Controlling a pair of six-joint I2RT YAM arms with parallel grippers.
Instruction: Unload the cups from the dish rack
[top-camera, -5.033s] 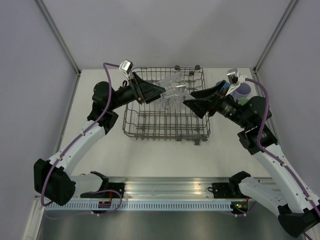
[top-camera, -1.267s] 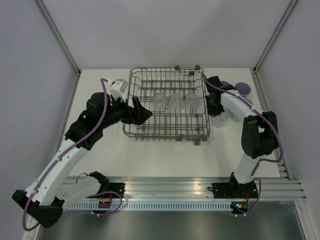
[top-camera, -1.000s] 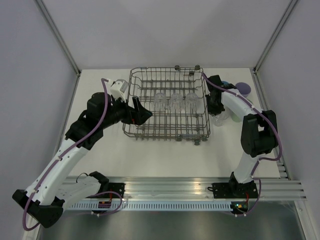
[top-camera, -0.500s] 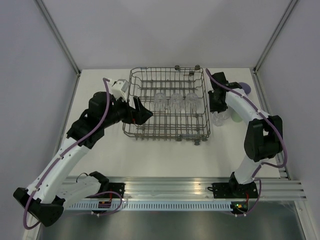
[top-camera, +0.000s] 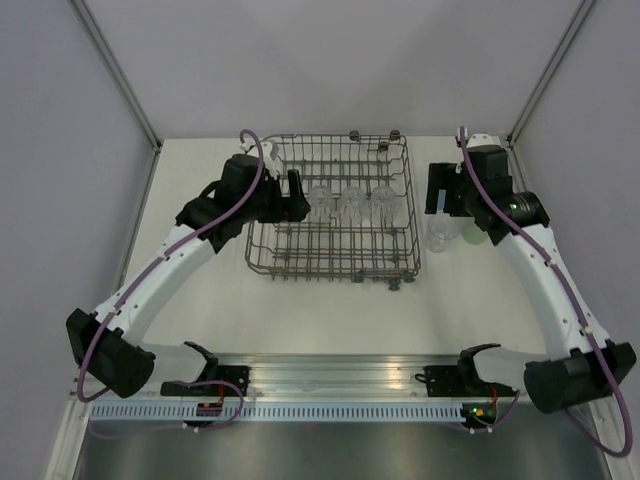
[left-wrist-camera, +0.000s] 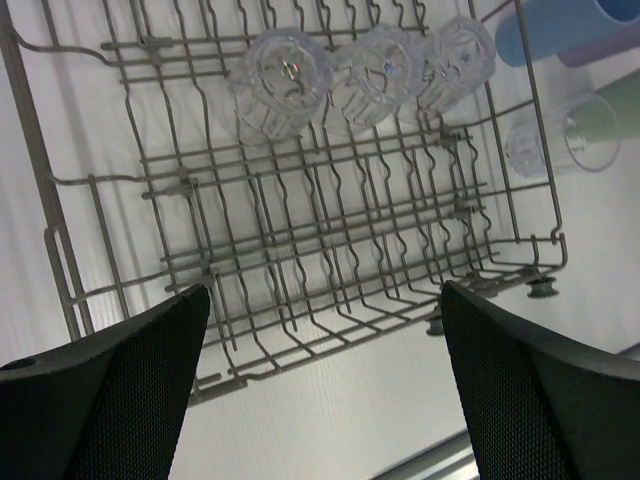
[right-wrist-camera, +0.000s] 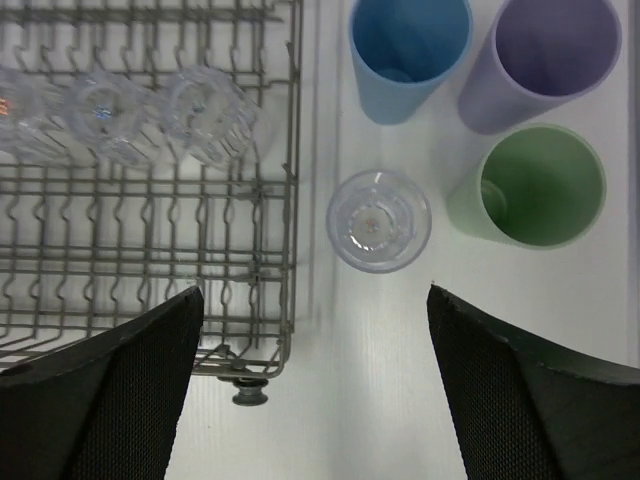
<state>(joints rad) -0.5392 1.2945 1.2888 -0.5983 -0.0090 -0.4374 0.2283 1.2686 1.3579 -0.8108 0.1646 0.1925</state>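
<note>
Both arms have shifted in the last half second: the right hand (right-wrist-camera: 314, 300) has let go of the clear cup (right-wrist-camera: 379, 220) and drawn up above it, while the left hand (left-wrist-camera: 325, 290) has swung in from beside the dish rack (top-camera: 330, 270) to hang over its left part. Right hand is released, fingers spread wide with nothing between them. That clear cup stands upright, mouth up, on the bench (top-camera: 330, 320) just beside the rack's right wall, apart from the fingers. Farther from the arm bases, also on the bench right of the rack, the blue cup (right-wrist-camera: 410, 45) and lavender cup (right-wrist-camera: 550, 55) stand side by side; the green cup (right-wrist-camera: 530, 185) sits nearer, in front of the lavender one and just beside the clear cup. All three are upright and open at the top. Left hand is released too, fingers wide, holding nothing. Three clear cups (left-wrist-camera: 385, 70) are in the rack, in a row across its far half toward the right wall, close together among the tines; whether they sit mouth down I cannot tell
</note>
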